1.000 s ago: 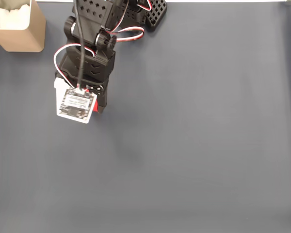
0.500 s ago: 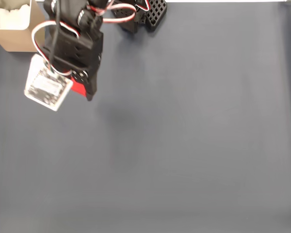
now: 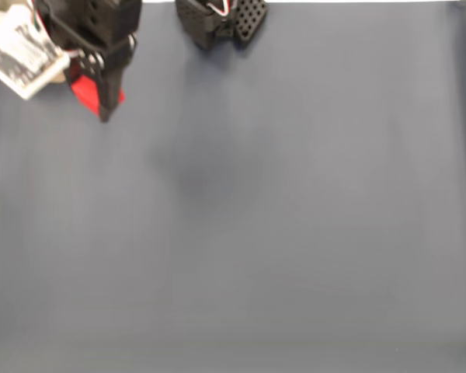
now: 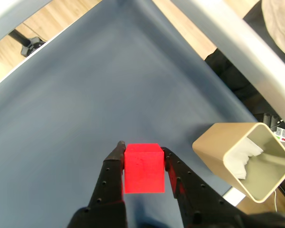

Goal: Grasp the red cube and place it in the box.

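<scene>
Both jaws of the gripper pinch the red cube; best centre it over the box mouth before letting go.

Matte red cube; smooth tan box; matte black plastic end effector.

White label plate on arm in fixed view is showing dark printed marks, too blurred to read. No legible text, brand, number or sign is appearing on red cube, box or dark mat in either view.
</scene>
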